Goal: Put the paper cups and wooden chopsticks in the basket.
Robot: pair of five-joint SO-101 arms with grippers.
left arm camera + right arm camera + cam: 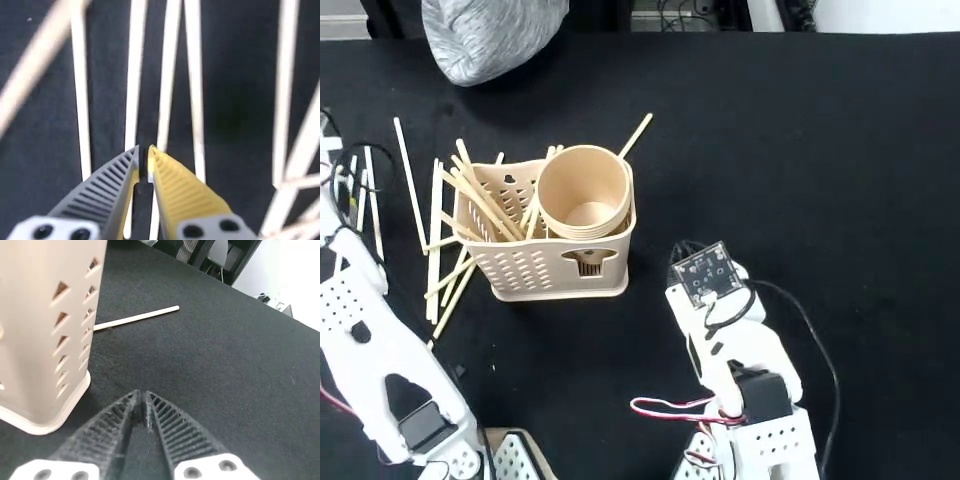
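A beige slotted basket (pixel 552 270) stands left of centre, holding stacked paper cups (pixel 583 190) and several wooden chopsticks (pixel 485 205). More loose chopsticks (pixel 438 260) lie on the black table to its left. My left arm (pixel 360 340) runs along the table's left edge. My left gripper (pixel 144 156) is shut just above several parallel chopsticks (pixel 192 75), with nothing seen between its tips. My right gripper (pixel 142 399) is shut and empty, low over the table beside the basket wall (pixel 50 330). One chopstick (pixel 135 317) lies behind the basket.
A grey crumpled bag (pixel 485 35) sits at the table's far edge. Black tabletop (pixel 800 170) stretches to the right of the basket. The right arm (pixel 735 350) stands near the front edge, with cables trailing beside it.
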